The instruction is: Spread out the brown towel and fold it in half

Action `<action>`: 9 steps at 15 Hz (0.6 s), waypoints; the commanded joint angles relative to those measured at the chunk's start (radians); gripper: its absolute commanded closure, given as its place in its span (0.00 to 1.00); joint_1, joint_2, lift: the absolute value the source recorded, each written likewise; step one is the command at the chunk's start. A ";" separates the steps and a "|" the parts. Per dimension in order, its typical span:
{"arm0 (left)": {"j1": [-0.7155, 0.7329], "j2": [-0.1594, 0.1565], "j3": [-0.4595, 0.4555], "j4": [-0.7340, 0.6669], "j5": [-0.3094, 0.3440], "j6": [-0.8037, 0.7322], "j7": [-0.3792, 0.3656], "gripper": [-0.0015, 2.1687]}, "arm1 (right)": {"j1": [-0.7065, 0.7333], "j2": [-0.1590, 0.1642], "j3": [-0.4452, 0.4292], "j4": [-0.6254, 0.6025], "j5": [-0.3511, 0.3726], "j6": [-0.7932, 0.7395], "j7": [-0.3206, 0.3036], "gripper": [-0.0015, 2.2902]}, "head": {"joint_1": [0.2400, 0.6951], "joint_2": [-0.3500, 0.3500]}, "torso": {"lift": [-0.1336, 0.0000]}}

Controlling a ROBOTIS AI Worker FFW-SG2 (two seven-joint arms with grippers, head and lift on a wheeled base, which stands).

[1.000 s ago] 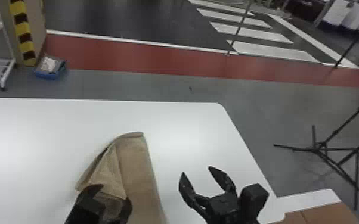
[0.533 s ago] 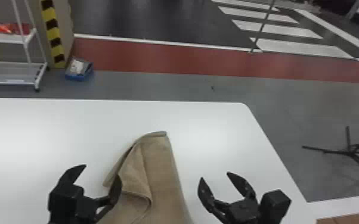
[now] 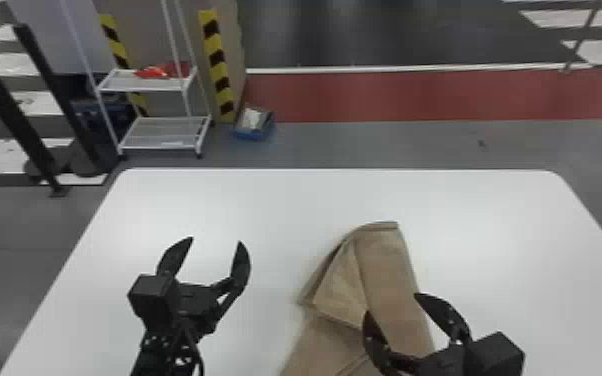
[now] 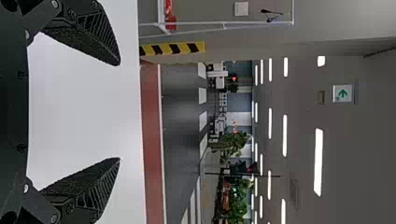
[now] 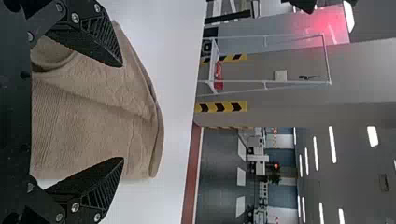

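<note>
Two pincers, the left (image 3: 215,241) and the right (image 3: 391,303), are both spread wide over one white table (image 3: 495,235), where one brown towel (image 3: 385,260) lies partly folded over, beneath and ahead of the right pincer, right of the left one.

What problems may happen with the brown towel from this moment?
The open right gripper is over the towel, where a flap lies folded over; it might pinch several layers together. The left gripper is off to the towel's left, so a one-armed pull might drag the towel unopened.
</note>
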 commanded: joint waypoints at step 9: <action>0.004 0.008 0.043 0.024 0.038 -0.023 -0.032 0.09 | -0.279 0.001 0.244 0.337 0.159 0.016 -0.112 0.15 | 1.00 0.93 | 0.58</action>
